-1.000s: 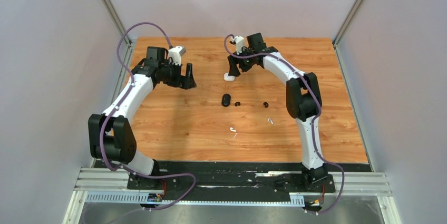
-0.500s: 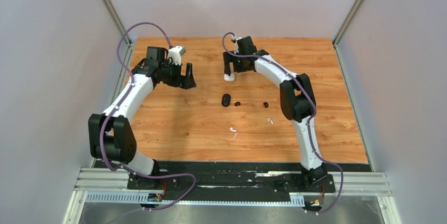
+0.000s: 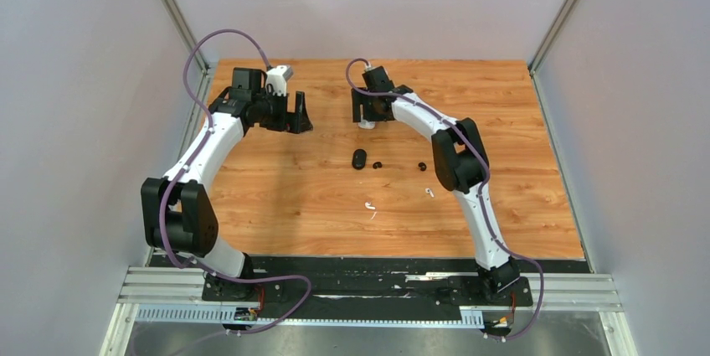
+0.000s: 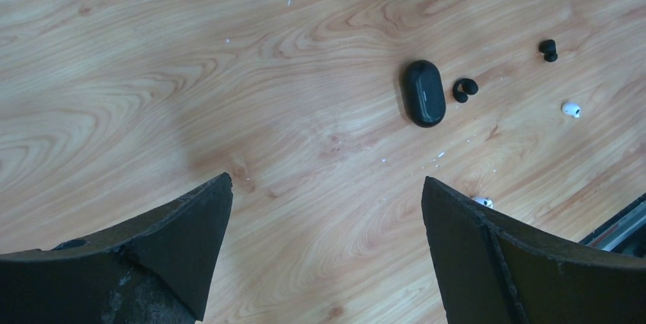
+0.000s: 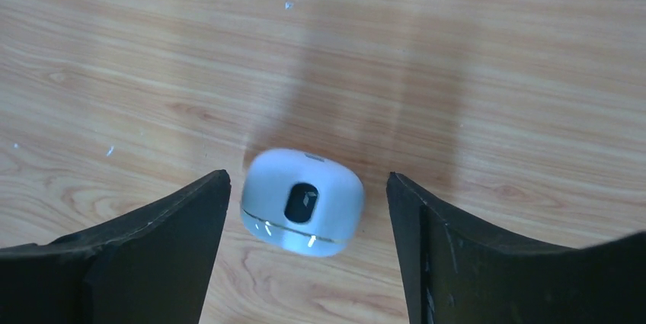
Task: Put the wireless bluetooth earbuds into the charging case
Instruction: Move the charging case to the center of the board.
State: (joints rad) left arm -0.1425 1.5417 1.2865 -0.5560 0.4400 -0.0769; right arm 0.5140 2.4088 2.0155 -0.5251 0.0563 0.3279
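The left arm (image 3: 205, 151) is raised from its base at 7 o'clock and folded at the elbow, with the forearm carried toward 11 o'clock. The left pincer (image 3: 297, 115) is turned toward 3 o'clock, its jaws spread wide and nothing gripped. The right arm (image 3: 456, 155) is stretched from 5 o'clock toward 12 o'clock. The right pincer (image 3: 366, 115) is aimed down at the worktop (image 3: 293, 205), its jaws parted and nothing clamped

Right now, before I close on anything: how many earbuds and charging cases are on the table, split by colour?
White earbuds: 2
Black earbuds: 2
White charging case: 1
Black charging case: 1
Total: 6
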